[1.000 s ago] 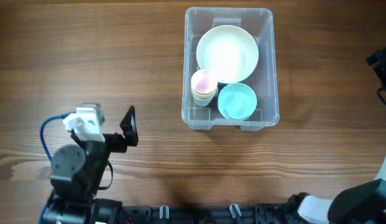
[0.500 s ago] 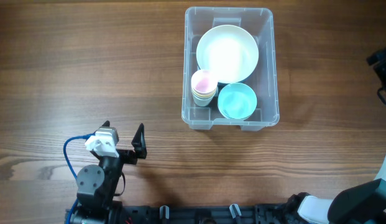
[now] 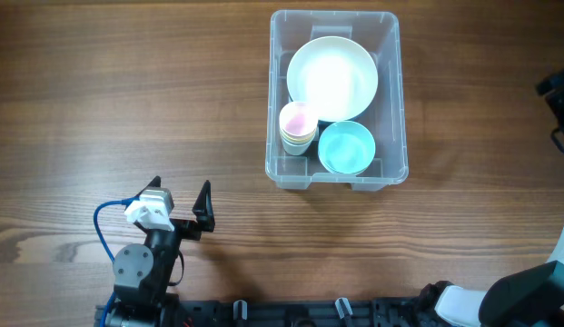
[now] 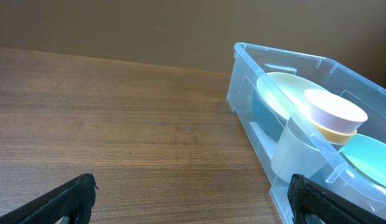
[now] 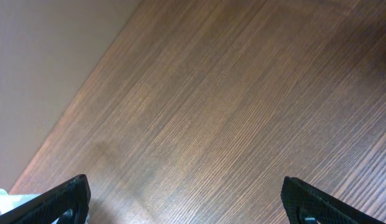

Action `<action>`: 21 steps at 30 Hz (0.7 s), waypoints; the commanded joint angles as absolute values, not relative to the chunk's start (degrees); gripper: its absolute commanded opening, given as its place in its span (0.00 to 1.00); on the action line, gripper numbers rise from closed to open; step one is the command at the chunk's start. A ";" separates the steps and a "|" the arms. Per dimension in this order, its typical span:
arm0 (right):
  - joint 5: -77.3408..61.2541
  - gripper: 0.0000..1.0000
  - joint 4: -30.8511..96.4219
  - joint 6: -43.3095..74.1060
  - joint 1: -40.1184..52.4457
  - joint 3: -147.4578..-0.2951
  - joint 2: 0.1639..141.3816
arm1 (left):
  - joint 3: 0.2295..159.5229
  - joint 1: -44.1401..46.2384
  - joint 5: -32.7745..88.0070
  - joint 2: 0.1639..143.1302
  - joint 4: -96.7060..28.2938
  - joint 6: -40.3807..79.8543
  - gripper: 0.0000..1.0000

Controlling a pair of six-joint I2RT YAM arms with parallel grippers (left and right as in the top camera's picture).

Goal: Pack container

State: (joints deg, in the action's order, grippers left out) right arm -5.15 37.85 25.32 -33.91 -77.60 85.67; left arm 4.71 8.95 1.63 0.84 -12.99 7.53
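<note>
Gaping wide, empty, left fingers (image 4: 63, 201); right fingers (image 5: 59, 200) likewise

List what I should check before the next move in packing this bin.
1. Left tool open and empty: ok.
2. Right tool open and empty: ok.
3. Bin upright on the table, top open: ok.
4. White bowl, cup stack and teal bowl inside the bin: ok.
5. Left tool apart from the bin: ok.
6. More items waiting to be packed: cannot tell.

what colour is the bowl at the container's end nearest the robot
The bowl is light turquoise, clearest in the overhead view.
</note>
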 commanded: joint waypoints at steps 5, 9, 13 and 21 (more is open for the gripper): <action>-5.43 1.00 37.74 25.69 -33.71 -77.89 85.93 | 3.97 9.10 2.52 0.16 -12.82 6.61 1.00; -5.41 1.00 37.76 25.67 -29.74 -74.94 81.14 | 3.97 9.10 2.52 0.16 -12.82 6.61 1.00; -5.43 1.00 37.06 25.69 -10.98 -66.43 65.10 | 3.97 9.10 2.52 0.16 -12.82 6.61 1.00; 3.33 1.00 22.98 23.07 -0.93 -35.75 32.08 | 3.97 9.10 2.52 0.16 -12.82 6.61 1.00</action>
